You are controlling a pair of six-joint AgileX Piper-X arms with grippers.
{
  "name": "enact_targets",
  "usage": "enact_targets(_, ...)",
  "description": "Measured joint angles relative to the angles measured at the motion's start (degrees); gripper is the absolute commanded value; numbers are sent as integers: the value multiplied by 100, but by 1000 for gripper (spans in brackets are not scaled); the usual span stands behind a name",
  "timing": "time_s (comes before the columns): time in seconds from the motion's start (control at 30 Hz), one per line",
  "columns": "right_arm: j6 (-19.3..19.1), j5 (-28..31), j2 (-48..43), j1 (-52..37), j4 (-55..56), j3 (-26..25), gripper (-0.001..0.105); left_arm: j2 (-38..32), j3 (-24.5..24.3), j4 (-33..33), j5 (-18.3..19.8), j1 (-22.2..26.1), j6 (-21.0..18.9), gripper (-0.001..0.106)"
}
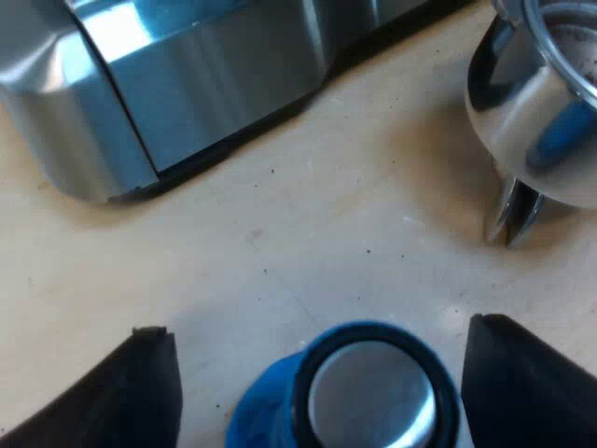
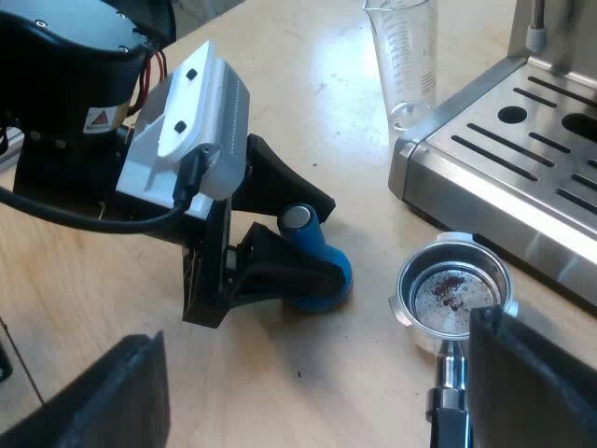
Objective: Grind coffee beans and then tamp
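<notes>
A: Starting big: the brushed-steel espresso machine [image 2: 522,159] with the slotted drip tray, standing on the pale wooden tabletop [image 2: 308,392]. Any hazard there?

B: Little. Could clip its corner on a wide lift, nothing more. Same for the clear measuring glass [image 2: 406,56] with the printed scale, just beside that corner: looks light, easy to topple if brushed.

A: And the round metal holder [image 2: 401,294] with the dark handle [image 2: 448,411]?

B: Resting on the tabletop near the machine's front, not locked in. Holding only a few dark specks of ground coffee [image 2: 448,289], so probably not yet filled from the grinder. Would press almost nothing if tamped now. Propped on its spouts [image 1: 513,219] too, so likely to rock or spin under a nudge.

A: Nudged by what?

B: By the right end effector [image 2: 312,327]: spread wide, gripping nothing, one black finger [image 2: 532,373] hard by the handle. Would swing the basket and scatter those specks if closed off-centre.

A: Then the blue tamper [image 1: 364,397] with the shiny metal cap?

B: Set on the tabletop, near the holder but apart from it; upright or tilted, hard to say. Sitting between the fingers of the left end effector [image 1: 317,329], parted around it, not clamped, closer on one side. May shove or tip it before gripping if squeezed from there. Might also lose hold on that rounded blue body.
</notes>
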Motion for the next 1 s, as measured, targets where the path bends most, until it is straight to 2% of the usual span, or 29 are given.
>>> enact_targets(0.3,0,0,0,0,0,0,67,0,0,0,0,0,0,28)
enact_targets(0.6,0,0,0,0,0,0,67,-64,0,0,51,0,0,6)
enact_targets(0.83,0,0,0,0,0,0,67,-728,0,19,266,0,0,5)
enact_targets(1.0,0,0,0,0,0,0,67,-1528,0,500,312,0,0,5)
